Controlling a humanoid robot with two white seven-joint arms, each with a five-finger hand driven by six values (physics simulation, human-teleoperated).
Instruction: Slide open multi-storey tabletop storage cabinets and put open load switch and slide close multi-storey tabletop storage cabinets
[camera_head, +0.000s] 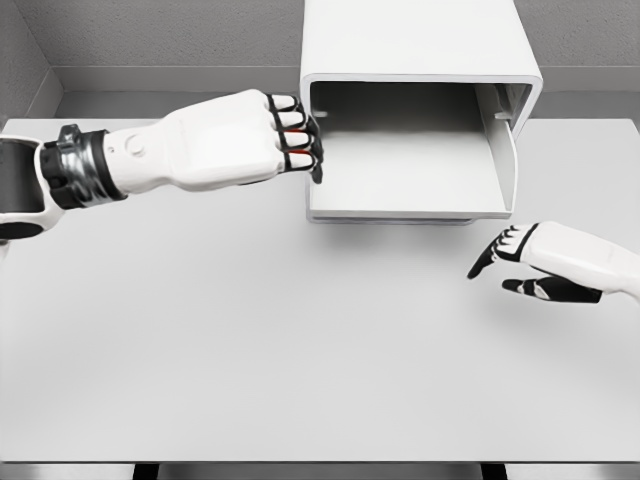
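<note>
The white tabletop storage cabinet (420, 45) stands at the back, right of the middle. Its drawer (400, 190) is slid out toward me and its floor looks bare. My left hand (298, 140) hovers at the drawer's left front corner with the fingers curled into a fist. Slivers of red show between its black fingers (290, 104), so it is shut on a small object, the load switch (294, 131), which is mostly hidden. To the right, below the drawer's front right corner, my right hand (492, 278) is open, its fingers relaxed and holding nothing.
A pale grey table (300, 350) spreads out in front of the cabinet. Its front edge runs along the bottom of the view. Grey walls close off the back and the left.
</note>
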